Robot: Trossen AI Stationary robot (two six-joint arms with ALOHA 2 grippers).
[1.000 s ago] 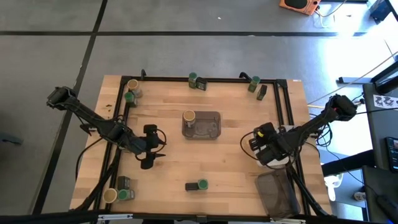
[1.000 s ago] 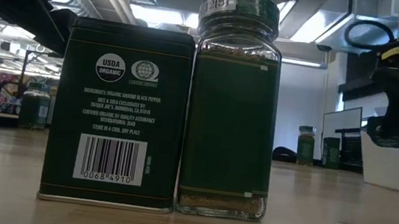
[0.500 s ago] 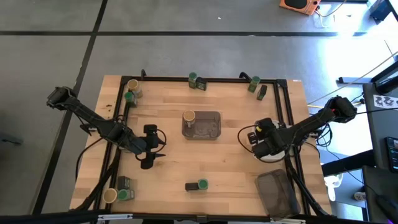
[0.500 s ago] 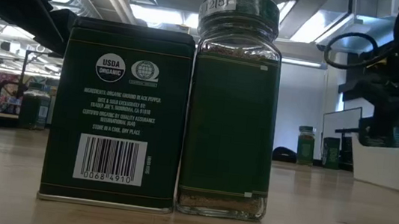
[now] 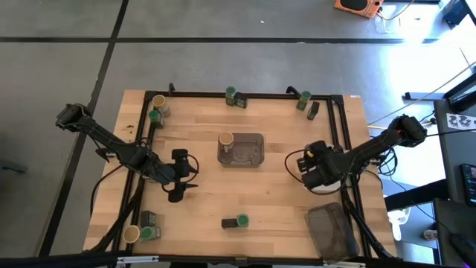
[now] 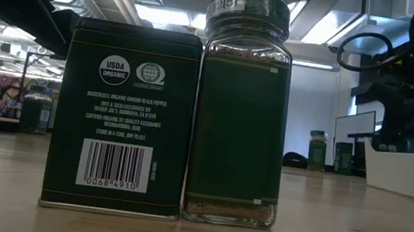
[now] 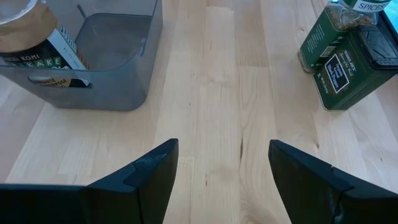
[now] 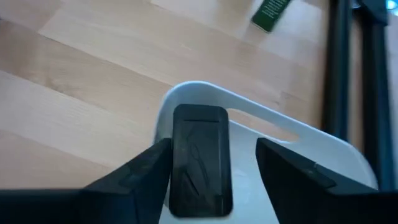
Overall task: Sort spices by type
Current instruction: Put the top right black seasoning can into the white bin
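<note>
While both grippers' fingers [image 7: 155, 171] apart, tin [image 6: 121, 118] lettered "USDA ORGANIC", "GROUND BLACK PEPPER".

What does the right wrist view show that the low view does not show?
Only the right wrist view shows a dark tin lying inside the white tray, between the open fingers of the right gripper, with a gap only on the right side.

Only the low view shows, close up, a dark tin with a barcode standing upright beside a green-lidded jar, and more jars far behind them.

Both show the white tray, the wooden table and part of the right arm.
</note>
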